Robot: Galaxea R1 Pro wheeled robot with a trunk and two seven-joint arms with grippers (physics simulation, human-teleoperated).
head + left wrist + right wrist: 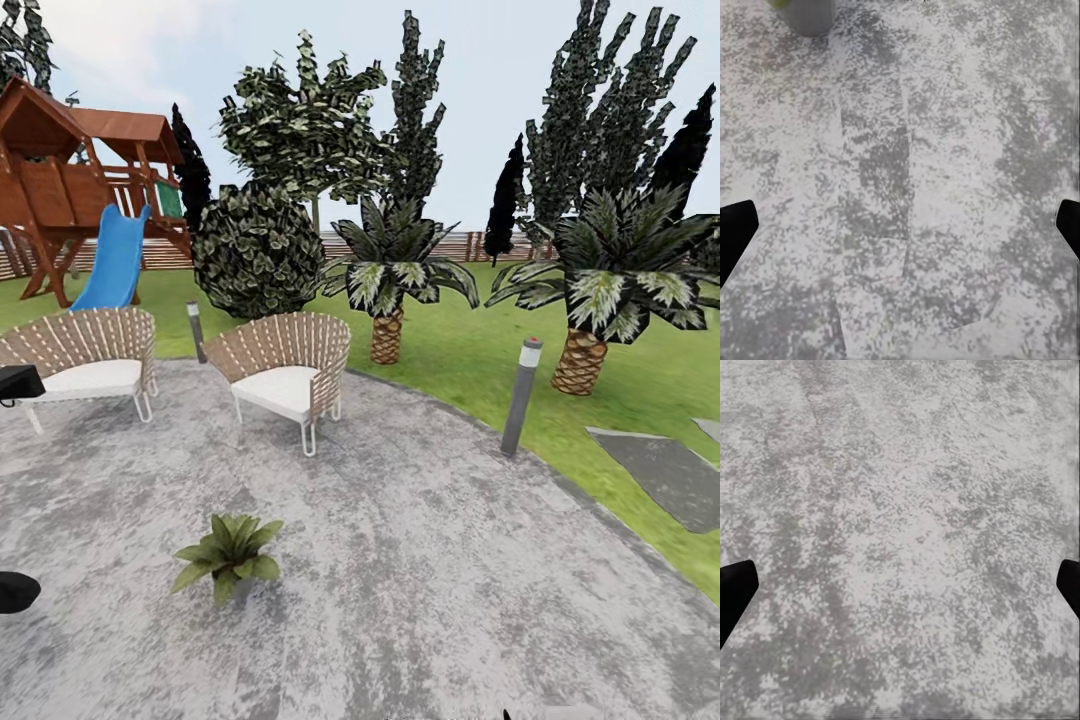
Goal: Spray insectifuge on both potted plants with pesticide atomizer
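Potted plant (230, 552) on patio (420, 580); both grippers wide, empty.

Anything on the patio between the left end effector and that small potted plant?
Nothing visible. The left end effector hangs open over bare paving of the patio, with the potted plant and its grey pot just ahead.

The mottled-grey patio (420, 580) carries a potted plant (230, 555) and two chairs (285, 375).
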